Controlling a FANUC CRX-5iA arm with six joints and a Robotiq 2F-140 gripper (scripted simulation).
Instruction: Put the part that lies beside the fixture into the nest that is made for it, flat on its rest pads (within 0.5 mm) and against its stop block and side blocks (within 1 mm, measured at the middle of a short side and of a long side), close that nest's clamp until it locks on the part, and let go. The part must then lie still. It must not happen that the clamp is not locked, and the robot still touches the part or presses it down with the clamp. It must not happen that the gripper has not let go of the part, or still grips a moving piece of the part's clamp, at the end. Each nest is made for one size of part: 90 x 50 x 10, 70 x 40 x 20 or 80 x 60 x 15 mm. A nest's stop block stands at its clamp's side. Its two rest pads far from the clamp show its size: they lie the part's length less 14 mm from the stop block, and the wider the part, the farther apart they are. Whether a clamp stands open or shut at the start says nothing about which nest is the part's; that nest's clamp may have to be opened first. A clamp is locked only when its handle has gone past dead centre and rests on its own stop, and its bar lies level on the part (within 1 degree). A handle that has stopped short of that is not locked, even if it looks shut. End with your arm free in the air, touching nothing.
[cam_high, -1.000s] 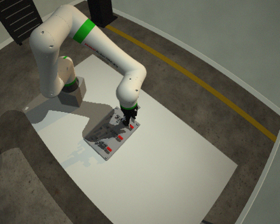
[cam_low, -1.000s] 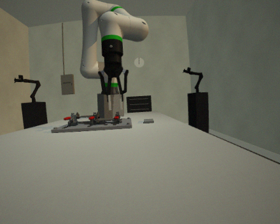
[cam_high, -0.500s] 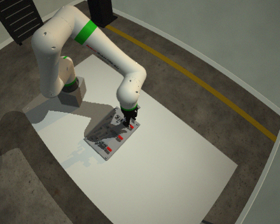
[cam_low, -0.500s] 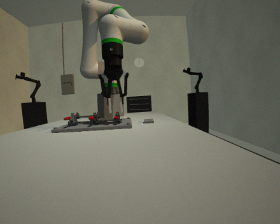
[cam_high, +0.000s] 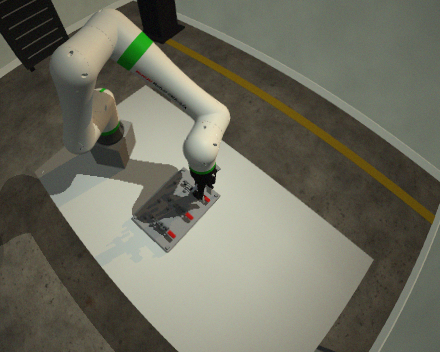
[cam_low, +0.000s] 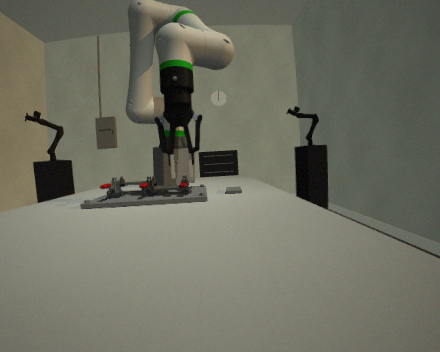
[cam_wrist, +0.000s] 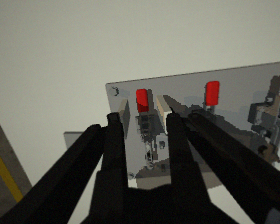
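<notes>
The fixture plate (cam_high: 167, 245) (cam_low: 150, 200) (cam_wrist: 185, 86) carries three clamps in a row. Their red handles point toward one long edge; whether any clamp is locked cannot be told. My gripper (cam_high: 204, 194) (cam_low: 182, 176) (cam_wrist: 142, 105) is partly open, with nothing between its fingers. It points down over the end clamp nearest the part. In the wrist view its pads stand on either side of that clamp's line, near the red handle (cam_high: 206, 199) (cam_low: 183, 185) (cam_wrist: 142, 100). The grey flat part (cam_low: 233, 190) (cam_wrist: 71, 138) lies beside the fixture, partly covered by a finger in the wrist view.
The middle clamp's red handle (cam_high: 189, 216) (cam_low: 144, 185) (cam_wrist: 212, 93) and the far clamp's red handle (cam_high: 171, 234) (cam_low: 105, 186) stand to one side of my gripper. The arm's shadow darkens much of the fixture and hides details of the nests.
</notes>
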